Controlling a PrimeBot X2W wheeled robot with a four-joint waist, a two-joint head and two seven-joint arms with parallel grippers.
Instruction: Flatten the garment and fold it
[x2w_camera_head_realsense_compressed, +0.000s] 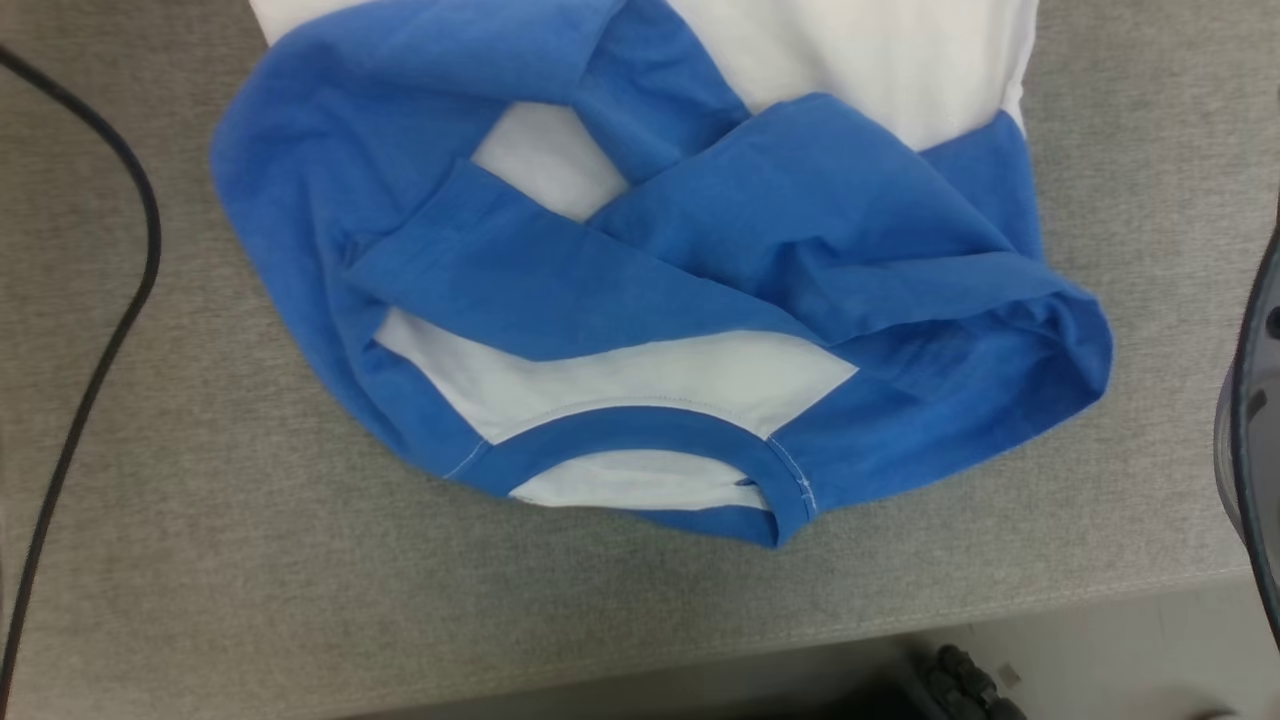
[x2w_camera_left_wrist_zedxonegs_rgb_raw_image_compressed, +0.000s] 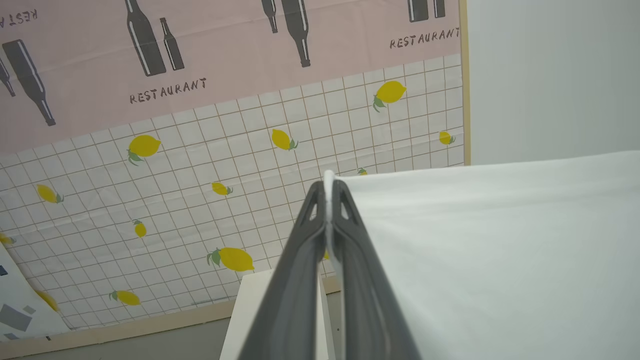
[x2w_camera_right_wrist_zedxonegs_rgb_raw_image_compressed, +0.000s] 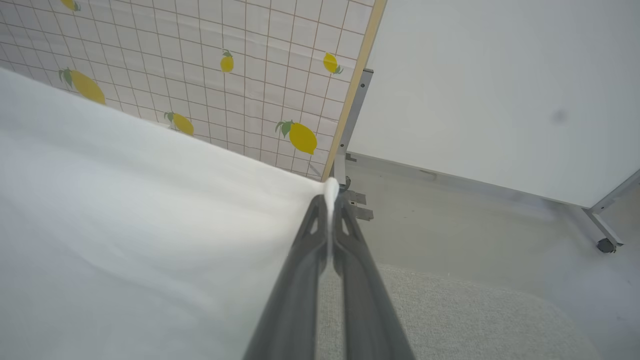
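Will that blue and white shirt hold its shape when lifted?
Probably floppy: the garment lies in loose, crumpled folds on the table. Likely light: left gripper and right gripper each hold its white cloth by fingertip pinches.

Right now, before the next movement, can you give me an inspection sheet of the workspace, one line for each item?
Surface: grey cloth-covered table, flat.
Job's things: white T-shirt with royal-blue sleeves and neckband; its neck end lies crumpled on the table with the sleeves folded across the body, so it is not flat yet.
Clutter: nothing seen.
Pincers: left pincer shut on a white edge of the T-shirt; right pincer shut on another white edge.
Cables: thin black cable of the left arm hanging over the table's left side, apart from the T-shirt.
Surroundings: lemon-printed tile backdrop; plain white wall panel.
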